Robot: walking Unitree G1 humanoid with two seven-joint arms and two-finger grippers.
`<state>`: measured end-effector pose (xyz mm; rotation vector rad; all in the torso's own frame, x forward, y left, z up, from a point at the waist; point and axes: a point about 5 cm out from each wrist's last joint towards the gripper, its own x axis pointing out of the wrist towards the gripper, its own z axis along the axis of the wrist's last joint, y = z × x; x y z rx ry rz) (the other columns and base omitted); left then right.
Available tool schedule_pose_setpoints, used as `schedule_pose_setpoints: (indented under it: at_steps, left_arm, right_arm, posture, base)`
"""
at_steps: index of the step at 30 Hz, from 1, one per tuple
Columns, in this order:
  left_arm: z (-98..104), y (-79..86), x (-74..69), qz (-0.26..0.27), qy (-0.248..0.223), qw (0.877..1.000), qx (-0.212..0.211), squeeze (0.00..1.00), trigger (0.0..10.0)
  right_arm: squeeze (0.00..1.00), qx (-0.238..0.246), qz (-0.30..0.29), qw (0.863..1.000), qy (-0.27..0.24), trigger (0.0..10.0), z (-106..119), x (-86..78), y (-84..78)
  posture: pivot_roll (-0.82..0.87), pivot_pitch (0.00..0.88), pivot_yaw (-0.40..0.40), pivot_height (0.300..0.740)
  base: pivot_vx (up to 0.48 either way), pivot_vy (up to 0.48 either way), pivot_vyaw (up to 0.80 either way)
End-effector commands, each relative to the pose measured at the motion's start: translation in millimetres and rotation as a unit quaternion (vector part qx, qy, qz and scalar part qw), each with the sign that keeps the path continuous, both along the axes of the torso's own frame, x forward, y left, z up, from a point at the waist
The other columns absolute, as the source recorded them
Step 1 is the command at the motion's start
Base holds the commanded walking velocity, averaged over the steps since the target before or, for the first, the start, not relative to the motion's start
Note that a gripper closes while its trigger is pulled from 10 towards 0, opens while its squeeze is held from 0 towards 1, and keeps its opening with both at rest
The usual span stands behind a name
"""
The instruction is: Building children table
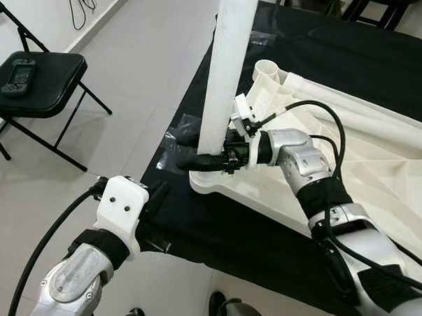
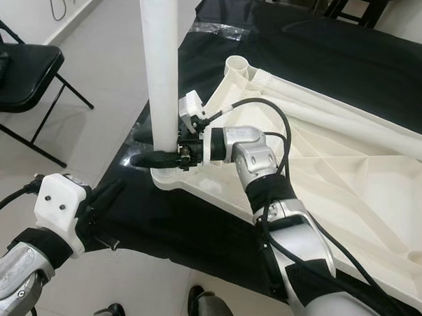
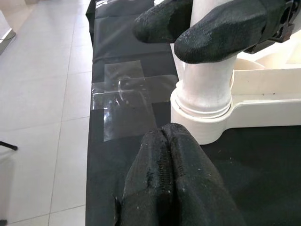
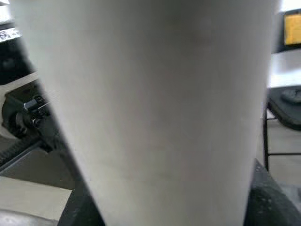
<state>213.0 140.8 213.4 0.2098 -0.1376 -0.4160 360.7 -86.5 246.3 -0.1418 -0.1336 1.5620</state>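
— How do the jaws stand?

— The left gripper (image 3: 176,181) has its fingers pressed together, holding nothing, low over the black sheet (image 1: 221,227) just short of the table corner. The right gripper (image 1: 200,148) is clamped on the white table leg (image 1: 228,66), one finger on each side.

— And the arms?

— The left forearm reaches forward from the near edge, wrist level. The right arm bends at the elbow and reaches sideways across the upturned tabletop (image 1: 380,185).

— Where is the leg?

— Upright, seated in the near corner socket (image 3: 202,120). Farther off, a folding chair (image 1: 36,81) stands on the tiled floor.
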Motion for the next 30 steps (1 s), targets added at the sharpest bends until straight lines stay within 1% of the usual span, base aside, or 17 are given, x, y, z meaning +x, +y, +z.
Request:
schedule_pose_setpoints:
  at_steps: [1,7,9,10,11,12,13,14,15,16,24,25,26,27,28,29,30]
  left_arm:
    - [-2,-2.7,-3.9,-0.007,0.008,1.0,-0.003,0.0,10.0]
    - [-2,-2.2,-4.7,-0.007,0.009,1.0,-0.003,0.0,10.0]
    - [-3,-2.5,-5.9,-0.01,0.012,1.0,-0.003,0.0,10.0]
    - [-3,-1.4,-6.6,-0.01,0.014,1.0,-0.002,0.0,10.0]
    - [-3,-0.6,-7.0,-0.011,0.015,1.0,-0.002,0.0,10.0]
    - [-3,0.5,-7.2,-0.01,0.016,1.0,-0.002,0.0,10.0]
    - [-4,1.4,-7.4,-0.011,0.019,1.0,-0.002,0.0,10.0]
    - [-4,1.9,-7.6,-0.011,0.021,1.0,-0.003,0.0,10.0]
    - [-4,1.9,-7.6,-0.011,0.021,1.0,-0.003,0.0,10.0]
    - [-7,0.2,-7.4,-0.017,0.027,1.0,-0.002,0.0,10.0]
    - [-6,-3.2,-4.6,-0.02,0.022,1.0,-0.005,0.0,10.0]
    - [-6,-1.9,-4.4,-0.017,0.02,1.0,-0.003,0.0,10.0]
    - [-6,-1.9,-4.4,-0.017,0.02,1.0,-0.003,0.0,10.0]
    - [-5,-0.3,-3.7,-0.014,0.018,1.0,-0.002,0.0,10.0]
    - [-4,1.0,-3.3,-0.012,0.017,1.0,-0.001,0.0,10.0]
    - [-4,1.2,-2.9,-0.011,0.016,1.0,-0.001,0.0,10.0]
    - [-4,1.2,-2.9,-0.011,0.016,1.0,-0.001,0.0,10.0]
  right_arm:
    - [0.0,-0.003,-0.003,1.0,0.027,0.0,-13,-0.4,-3.5]
    - [0.0,-0.003,-0.055,0.998,0.019,0.0,-22,0.5,-13.6]
    - [0.0,-0.028,-0.174,0.984,0.025,0.0,-45,2.4,-24.7]
    - [0.0,-0.082,-0.318,0.944,0.044,0.0,-70,3.5,-28.5]
    - [0.0,-0.122,-0.418,0.899,0.045,0.0,-87,1.7,-34.3]
    - [0.0,-0.146,-0.473,0.868,0.041,0.0,-95,-0.1,-37.6]
    - [0.0,-0.141,-0.508,0.848,0.05,0.0,-104,-15.3,-31.0]
    - [0.0,-0.129,-0.52,0.843,0.06,0.0,-107,-26.6,-26.9]
    - [0.0,-0.129,-0.52,0.843,0.06,0.0,-107,-26.6,-26.9]
    - [0.0,-0.098,-0.535,0.837,0.064,0.0,-107,-47.0,-11.1]
    - [0.0,-0.086,-0.539,0.837,0.04,0.0,-100,-32.2,-4.8]
    - [0.0,-0.084,-0.541,0.836,0.041,2.6,-97,-30.0,-1.2]
    - [0.0,-0.084,-0.541,0.836,0.041,2.6,-97,-30.0,-1.2]
    - [0.0,-0.074,-0.531,0.843,0.043,10.0,-91,-30.6,6.0]
    - [0.0,-0.066,-0.523,0.849,0.045,10.0,-87,-31.9,11.1]
    - [1.0,-0.052,-0.512,0.856,0.041,10.0,-81,-30.4,14.6]
    - [1.0,-0.052,-0.512,0.856,0.041,10.0,-81,-30.4,14.6]
  posture:
    - [0.16,0.289,-0.138,0.74]
    - [0.15,0.299,-0.135,0.74]
    - [0.14,0.309,-0.138,0.74]
    - [0.13,0.316,-0.135,0.74]
    - [0.13,0.316,-0.135,0.74]
    - [0.13,0.319,-0.132,0.74]
    - [0.1,0.326,-0.12,0.74]
    - [0.1,0.326,-0.12,0.74]
    - [0.1,0.326,-0.12,0.74]
    - [0.1,0.316,-0.103,0.74]
    - [0.11,0.304,-0.121,0.74]
    - [0.12,0.299,-0.122,0.74]
    - [0.12,0.299,-0.122,0.74]
    - [0.12,0.293,-0.119,0.74]
    - [0.12,0.293,-0.119,0.74]
    - [0.12,0.291,-0.119,0.74]
    - [0.12,0.291,-0.119,0.74]
  base:
    - [0.0,0.0,0.0]
    - [0.0,0.0,0.0]
    - [0.0,0.0,0.0]
    - [0.0,0.0,0.0]
    - [0.0,0.0,0.0]
    - [0.0,0.0,0.0]
    - [0.0,0.0,0.0]
    - [0.0,0.0,0.0]
    - [0.0,0.0,0.0]
    - [0.0,0.0,0.0]
    - [0.0,0.0,0.0]
    - [0.0,0.0,0.0]
    - [0.0,0.0,0.0]
    - [0.0,0.0,0.0]
    - [0.0,0.0,0.0]
    - [0.0,0.0,0.0]
    - [0.0,0.0,0.0]
